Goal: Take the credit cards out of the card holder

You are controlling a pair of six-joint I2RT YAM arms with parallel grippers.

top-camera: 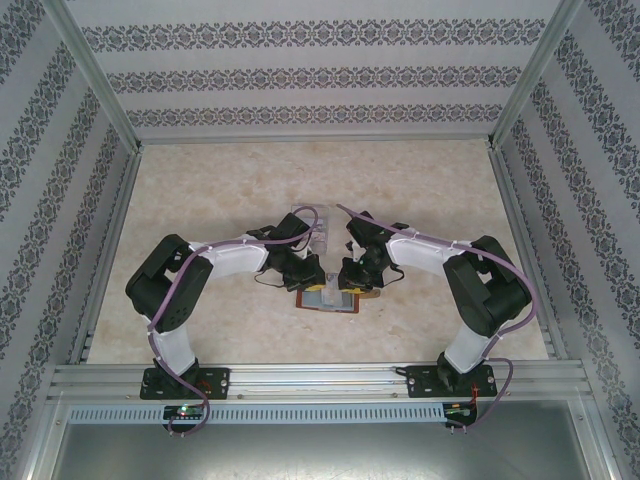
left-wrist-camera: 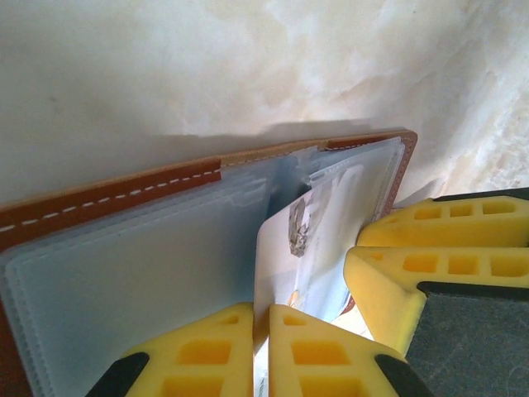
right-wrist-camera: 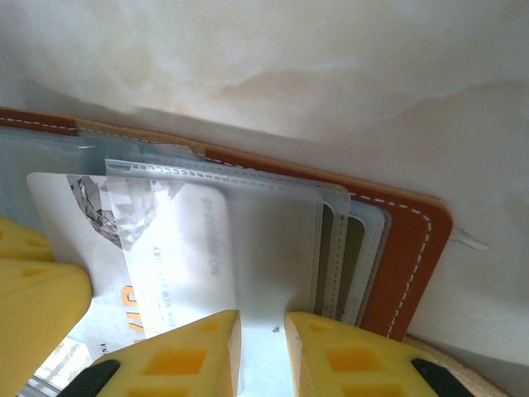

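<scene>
1. Top view: the card holder (top-camera: 332, 300) lies open at mid-table, and the left gripper (top-camera: 314, 287) and right gripper (top-camera: 350, 285) meet over it.
2. Left wrist: the left gripper (left-wrist-camera: 263, 318) is clamped on the free edge of a white credit card (left-wrist-camera: 289, 256) that is partly out of its grey-blue pocket. I judge the card light, stiff and slick, so that exposed edge is the best hold.
3. Right wrist: the right gripper (right-wrist-camera: 263, 322) rests part open on a clear sleeve (right-wrist-camera: 264, 248), which pins the holder down. The card lies partly under this sleeve. The pockets behind hold something darker that I cannot make out.

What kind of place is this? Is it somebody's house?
Probably not: it looks like a robot test booth. A left arm and right arm are bolted to a metal rail, and wallpapered panels box in one marble-look table.
</scene>
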